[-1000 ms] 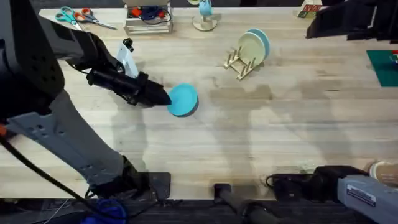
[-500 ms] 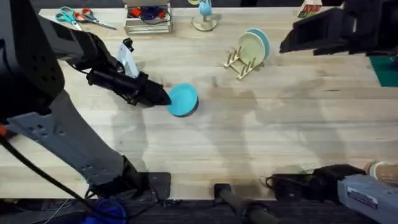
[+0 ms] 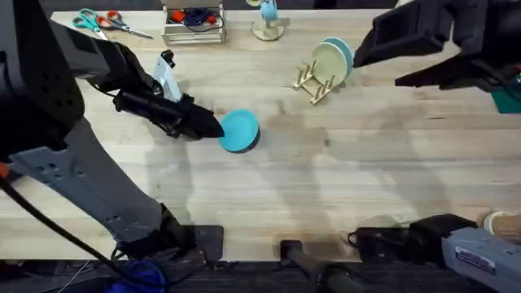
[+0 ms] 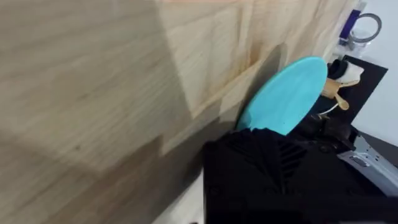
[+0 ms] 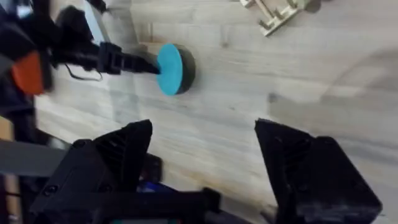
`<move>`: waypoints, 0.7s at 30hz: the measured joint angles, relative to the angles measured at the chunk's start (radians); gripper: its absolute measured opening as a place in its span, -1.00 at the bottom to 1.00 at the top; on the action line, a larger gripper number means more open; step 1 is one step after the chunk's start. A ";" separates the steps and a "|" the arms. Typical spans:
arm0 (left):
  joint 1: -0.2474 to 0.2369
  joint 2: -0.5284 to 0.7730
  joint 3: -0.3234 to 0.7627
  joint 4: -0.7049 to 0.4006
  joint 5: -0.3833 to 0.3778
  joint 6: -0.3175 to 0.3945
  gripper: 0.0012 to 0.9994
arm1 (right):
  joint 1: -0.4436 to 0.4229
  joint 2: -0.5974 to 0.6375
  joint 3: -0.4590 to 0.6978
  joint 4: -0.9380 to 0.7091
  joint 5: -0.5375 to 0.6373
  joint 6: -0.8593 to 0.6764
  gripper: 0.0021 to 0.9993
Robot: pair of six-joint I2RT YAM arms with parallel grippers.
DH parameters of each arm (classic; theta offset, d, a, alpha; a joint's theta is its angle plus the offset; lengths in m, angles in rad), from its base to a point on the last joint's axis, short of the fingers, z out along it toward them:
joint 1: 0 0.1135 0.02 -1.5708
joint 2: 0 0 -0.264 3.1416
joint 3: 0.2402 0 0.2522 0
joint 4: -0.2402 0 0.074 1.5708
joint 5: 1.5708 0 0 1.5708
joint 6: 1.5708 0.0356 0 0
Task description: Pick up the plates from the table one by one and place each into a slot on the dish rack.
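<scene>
- One turquoise plate (image 3: 239, 131) is held left of centre above the table (image 3: 342, 187); your left gripper (image 3: 213, 127) pinches its rim, jaws closed on it.
- Two plates stand in the dish rack (image 3: 313, 84), upper centre.
- Judged stiff, light, slick: hold by the edge.
- Right gripper (image 5: 202, 155) hangs wide open, empty.

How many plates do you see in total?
3. A turquoise plate is held above the table by the left pincer; a cream plate and a light-blue plate stand in the rack.

plate (image 3: 240, 130): turquoise blue
racked plates (image 3: 331, 59): cream, light blue
table (image 3: 326, 179): pale wood grain
grippers (image 3: 213, 129): black
</scene>
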 joint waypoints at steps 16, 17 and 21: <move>0.000 0.000 0.000 0.000 0.000 0.000 -0.92 | 0.005 0.000 -0.188 0.121 -0.092 0.202 0.98; 0.000 0.000 0.000 0.000 0.000 0.000 -0.92 | 0.005 0.000 -0.214 0.142 -0.106 0.209 0.99; 0.000 0.000 0.000 0.000 0.000 0.000 -0.92 | 0.005 0.000 -0.309 0.235 -0.161 0.243 0.98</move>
